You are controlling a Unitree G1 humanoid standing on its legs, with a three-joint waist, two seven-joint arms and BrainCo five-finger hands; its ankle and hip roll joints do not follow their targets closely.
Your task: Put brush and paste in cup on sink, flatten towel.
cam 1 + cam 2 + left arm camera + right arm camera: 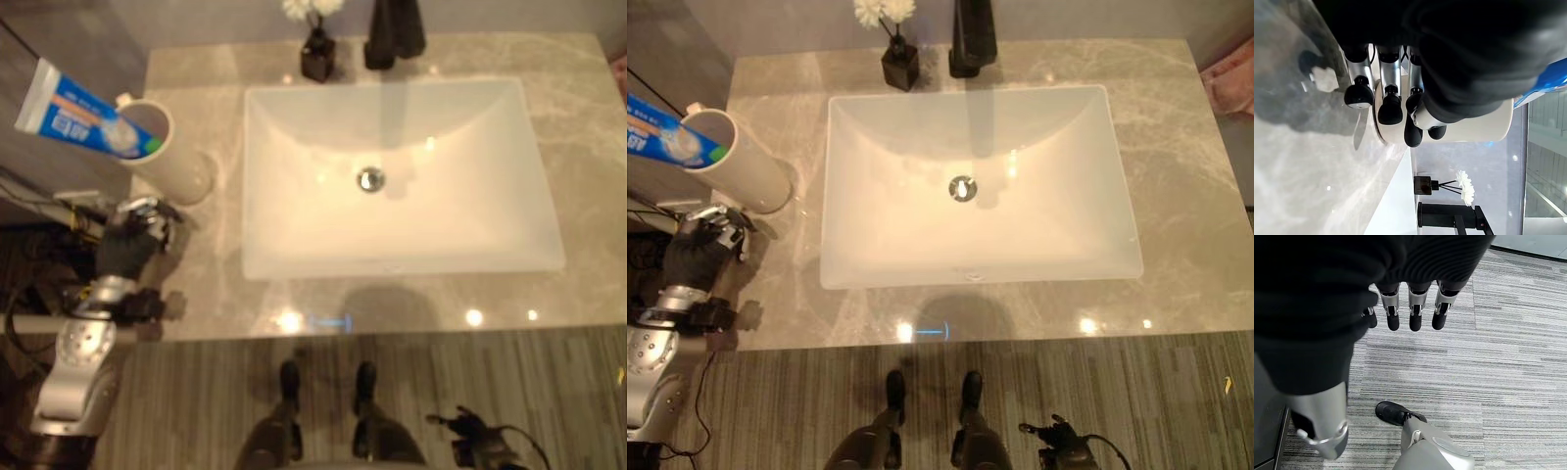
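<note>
A white cup (157, 147) stands at the counter's far left corner area, beside the basin. A blue and white toothpaste tube (73, 113) leans out of it, cap end down inside. My left hand (127, 245) rests just in front of the cup, above the counter's left edge, holding nothing. In the left wrist view its fingers (1390, 105) are relaxed and close to the cup's wall (1474, 129). A pink towel (1227, 83) shows at the counter's far right edge. My right hand (1058, 436) hangs low over the floor, fingers (1414, 313) straight and empty.
A white rectangular basin (392, 264) takes up the middle of the grey marble counter (578, 147). A black faucet (394, 34) and a small black vase with white flowers (316, 54) stand behind it. Striped floor lies in front.
</note>
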